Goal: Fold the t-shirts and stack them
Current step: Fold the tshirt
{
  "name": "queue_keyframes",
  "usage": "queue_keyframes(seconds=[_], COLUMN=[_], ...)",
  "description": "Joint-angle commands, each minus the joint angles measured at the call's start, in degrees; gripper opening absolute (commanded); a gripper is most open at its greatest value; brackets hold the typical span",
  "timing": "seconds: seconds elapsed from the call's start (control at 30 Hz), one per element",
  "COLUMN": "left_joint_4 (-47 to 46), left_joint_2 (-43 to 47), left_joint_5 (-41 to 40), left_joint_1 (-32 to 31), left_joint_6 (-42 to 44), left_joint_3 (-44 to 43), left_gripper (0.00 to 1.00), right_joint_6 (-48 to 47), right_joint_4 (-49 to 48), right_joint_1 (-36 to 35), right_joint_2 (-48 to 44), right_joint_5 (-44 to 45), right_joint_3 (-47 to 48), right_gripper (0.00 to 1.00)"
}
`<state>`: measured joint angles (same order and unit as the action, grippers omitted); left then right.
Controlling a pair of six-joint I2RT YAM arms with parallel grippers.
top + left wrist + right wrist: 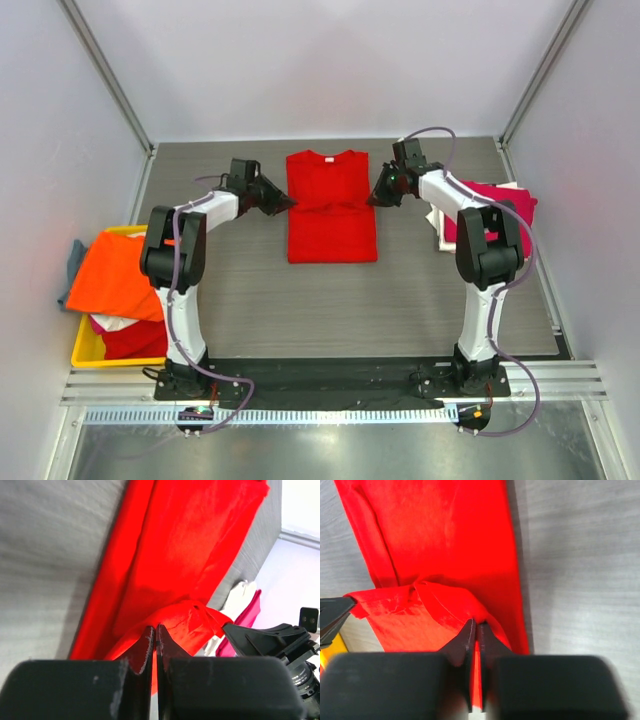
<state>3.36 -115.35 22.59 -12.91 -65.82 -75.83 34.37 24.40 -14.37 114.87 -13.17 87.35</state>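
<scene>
No text, label, brand or number can be read in any view; the only print is a line of tiny white characters on the black round housing [301, 679] at the lower right of the left wrist view, too small and blurred to make out.

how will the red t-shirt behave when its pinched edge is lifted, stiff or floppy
Probably floppy: the red t-shirt wrinkles and sags between the left hand and right hand pinching it. Likely light, since two small pinches hold the fold up. The rest lies flat, so it may drag.
</scene>
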Motion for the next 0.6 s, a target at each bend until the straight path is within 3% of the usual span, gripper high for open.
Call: queue_keyframes(seconds=[0.0, 0.03, 0.07, 0.13, 0.27, 0.43, 0.57], left_joint_4=[-0.46, -0.19, 0.68, 4.01, 4.64, 4.91, 3.59], left_joint_2=[-2.76, -3.38, -3.74, -3.05, 3.52, 13.56, 20.33], left_joint_5=[1.85, 1.93, 1.93, 0.19, -2.02, -3.51, -5.44], left_joint_1=[0.95, 0.95, 1.13, 1.13, 1.13, -0.01, -2.73], left_joint_6=[0.25, 0.69, 1.65, 4.98, 8.51, 10.54, 11.51], left_joint_3=[-4.75, -5.46, -6.25, -7.66, -3.10, 9.10, 18.07], left_gripper=[0.02, 0.20, 0.36, 0.74, 0.76, 0.72, 0.66], right_joint_6=[0.52, 0.78, 0.96, 0.79, 0.35, 0.44, -0.53], right_joint_4=[-1.38, -1.38, -1.46, -2.16, -4.80, -10.33, -12.18], right_joint_1=[0.66, 0.66, 0.75, 0.75, 1.10, 1.10, 1.01], right_joint_2=[2.37, 2.99, 2.82, 2.12, -5.23, -15.98, -20.99], right_joint_5=[-1.33, -0.46, 0.50, 1.65, 2.18, 0.61, -3.00], right_joint_3=[4.84, 5.19, 5.28, 4.41, -1.03, -16.31, -26.85], right_gripper=[0.13, 0.33, 0.67, 0.75, 0.76, 0.75, 0.65])
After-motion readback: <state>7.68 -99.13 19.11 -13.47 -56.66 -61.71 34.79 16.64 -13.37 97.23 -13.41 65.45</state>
